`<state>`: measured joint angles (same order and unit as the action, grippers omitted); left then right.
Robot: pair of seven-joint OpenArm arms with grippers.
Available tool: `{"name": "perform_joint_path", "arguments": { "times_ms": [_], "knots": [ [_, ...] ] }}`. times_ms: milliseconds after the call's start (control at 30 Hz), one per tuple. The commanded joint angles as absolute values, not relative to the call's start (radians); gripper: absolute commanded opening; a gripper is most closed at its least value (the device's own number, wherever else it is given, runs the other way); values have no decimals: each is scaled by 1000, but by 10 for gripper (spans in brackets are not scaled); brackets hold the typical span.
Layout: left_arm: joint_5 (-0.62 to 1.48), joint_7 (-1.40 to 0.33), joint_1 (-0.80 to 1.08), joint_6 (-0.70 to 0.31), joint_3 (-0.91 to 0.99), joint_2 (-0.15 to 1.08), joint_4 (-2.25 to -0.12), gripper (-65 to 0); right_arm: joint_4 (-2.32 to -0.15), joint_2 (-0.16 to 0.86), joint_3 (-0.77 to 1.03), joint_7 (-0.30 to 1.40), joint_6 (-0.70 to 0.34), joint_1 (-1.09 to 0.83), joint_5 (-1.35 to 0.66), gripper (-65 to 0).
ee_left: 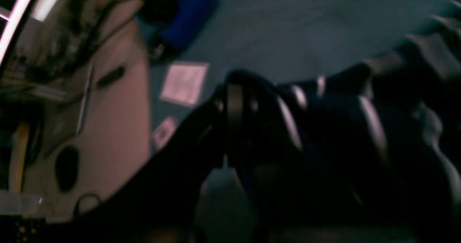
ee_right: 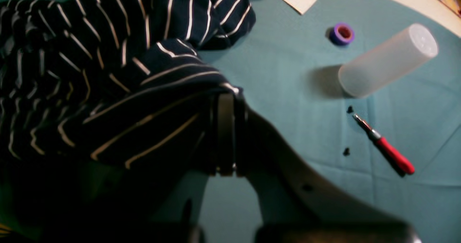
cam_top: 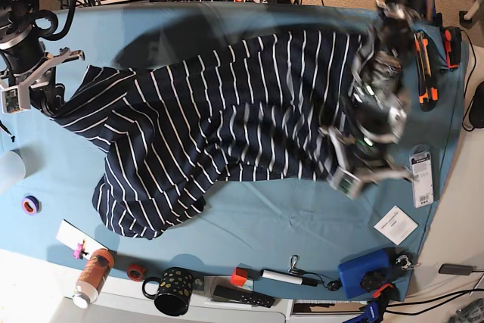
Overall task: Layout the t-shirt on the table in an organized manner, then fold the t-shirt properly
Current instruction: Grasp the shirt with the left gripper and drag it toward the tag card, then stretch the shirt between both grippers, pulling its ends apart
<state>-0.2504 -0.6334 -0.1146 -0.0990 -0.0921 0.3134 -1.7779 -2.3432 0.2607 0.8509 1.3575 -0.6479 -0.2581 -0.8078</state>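
A wrinkled teal-covered bench is seen, with cables behind it. One striped t-shirt is spread across its middle. One cup, two tape rolls and one red tool lie nearby. Both sets of fingers, left and right, are pinched onto the t-shirt.

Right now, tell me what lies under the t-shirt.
Under the t-shirt only the table shows, its teal cloth visible all round. Anything beneath the fabric is covered and cannot be seen.
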Motion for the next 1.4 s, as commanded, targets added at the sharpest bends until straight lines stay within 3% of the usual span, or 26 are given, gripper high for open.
{"name": "perform_joint_path", "arguments": {
  "times_ms": [0,167,367,467,533,667,867,1033,1367],
  "knots": [
    [-228,-601,-163,-87,-62,332,-1742,-650,-2356,274,857,1330,-643,-255,-810,-650],
    [-158,-587,-300,-135,21,376,-1494,-650,-2356,274,857,1325,-643,-255,-810,-650],
    [-36,-606,-336,-136,70,391,-1458,-650,-2356,274,857,1312,-643,-255,-811,-650],
    [-2,-606,-338,-150,70,391,-1458,-399,-2356,274,857,1312,-644,-255,-810,-650],
    [14,-618,-341,-138,70,391,-1459,-334,-2356,274,857,1312,-643,-255,-810,-650],
    [27,-711,-356,-56,71,392,-1486,-334,-2356,274,857,1313,-643,-255,-810,-650],
    [229,-947,-361,-78,71,421,-1705,-335,-2356,274,857,1312,-644,-255,-810,-650],
    [266,-1018,-326,-113,79,433,-1840,-335,-2356,274,857,1312,-648,-255,-770,-650],
    [481,-1094,91,-198,302,399,-2048,-335,-2356,274,857,1303,-647,-255,-725,-650]
  ]
}}
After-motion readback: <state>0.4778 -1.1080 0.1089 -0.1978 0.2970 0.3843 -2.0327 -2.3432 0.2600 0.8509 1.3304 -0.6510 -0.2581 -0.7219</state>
